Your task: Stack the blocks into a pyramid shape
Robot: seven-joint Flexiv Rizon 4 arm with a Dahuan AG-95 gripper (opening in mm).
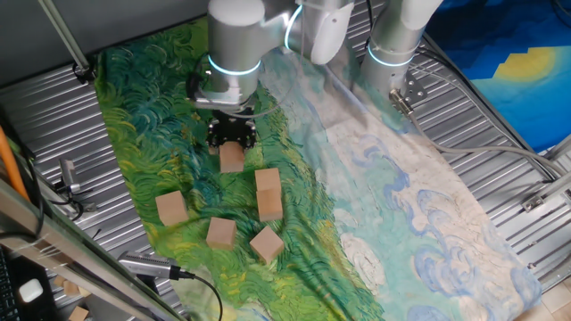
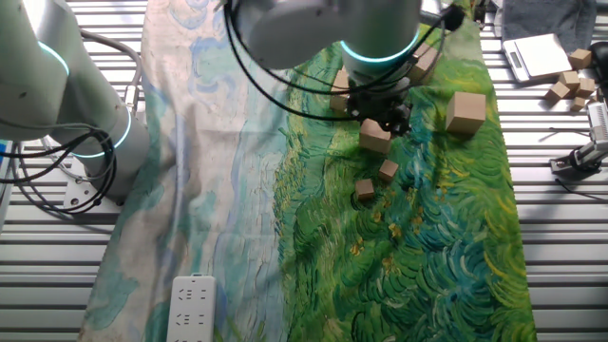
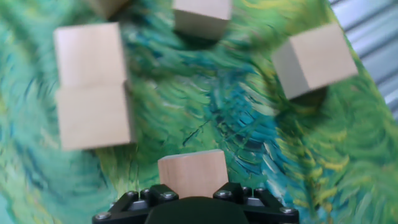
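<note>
My gripper (image 1: 232,145) is shut on one tan wooden block (image 1: 232,160) over the green part of the painted cloth. In the hand view this block (image 3: 191,175) fills the gap between the fingers (image 3: 138,200). Two blocks (image 1: 268,193) lie touching in a row just right of and in front of it, at the left of the hand view (image 3: 92,87). Three single blocks lie apart: one at the left (image 1: 171,208), one nearer the front (image 1: 221,233) and a tilted one (image 1: 266,242). The other fixed view has the held block (image 2: 375,139) under the gripper (image 2: 378,126).
Two much smaller tan cubes (image 2: 389,171) (image 2: 365,190) lie on the cloth just beyond the gripper. A white power strip (image 2: 192,304) lies on the pale end of the cloth. Loose wood pieces (image 2: 568,82) lie on the metal table. A second arm's base (image 2: 90,142) stands beside the cloth.
</note>
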